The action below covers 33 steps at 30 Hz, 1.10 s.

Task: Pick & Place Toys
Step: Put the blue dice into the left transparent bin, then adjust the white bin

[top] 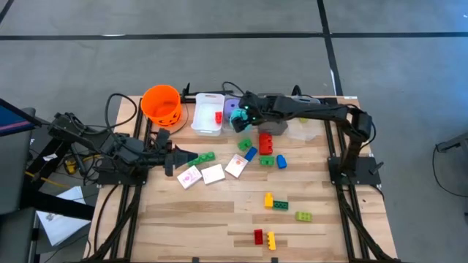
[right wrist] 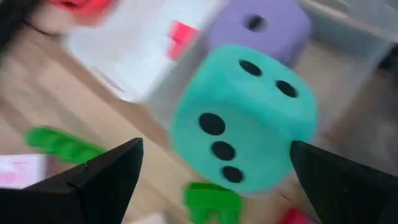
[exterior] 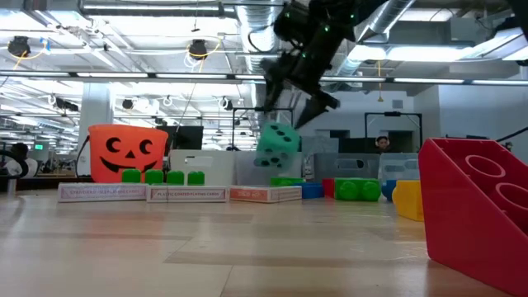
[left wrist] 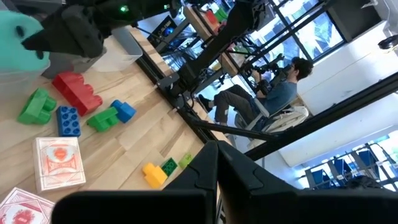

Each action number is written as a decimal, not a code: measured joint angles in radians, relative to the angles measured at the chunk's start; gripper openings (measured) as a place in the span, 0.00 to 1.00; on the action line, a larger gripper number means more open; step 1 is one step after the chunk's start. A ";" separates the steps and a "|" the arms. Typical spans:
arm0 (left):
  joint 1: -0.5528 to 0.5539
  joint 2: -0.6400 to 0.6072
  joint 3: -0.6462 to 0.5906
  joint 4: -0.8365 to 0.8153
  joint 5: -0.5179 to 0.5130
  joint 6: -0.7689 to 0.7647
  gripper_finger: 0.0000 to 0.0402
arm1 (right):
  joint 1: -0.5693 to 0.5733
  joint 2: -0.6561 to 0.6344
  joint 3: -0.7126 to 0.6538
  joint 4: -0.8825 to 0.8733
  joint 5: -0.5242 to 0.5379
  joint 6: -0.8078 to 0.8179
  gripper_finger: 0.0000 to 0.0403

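Observation:
A teal dotted die shows tilted just under my right gripper, whose fingers stand open on either side of it without touching; what the die rests on I cannot tell. Behind it lies a purple die. Red-and-white cards and green, red, blue and yellow bricks lie flat on the table. My left gripper hangs shut and holds nothing at the table's left, beside a green brick.
The orange bucket stands at the far left. Beside it a clear bin holds a red brick. Another clear bin lies under my right arm. More bricks are scattered toward the near right. A person sits beyond the table.

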 joint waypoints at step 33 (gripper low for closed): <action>0.066 0.007 0.002 -0.262 -0.035 0.117 0.00 | 0.277 -0.167 0.123 0.088 -0.131 -0.186 0.99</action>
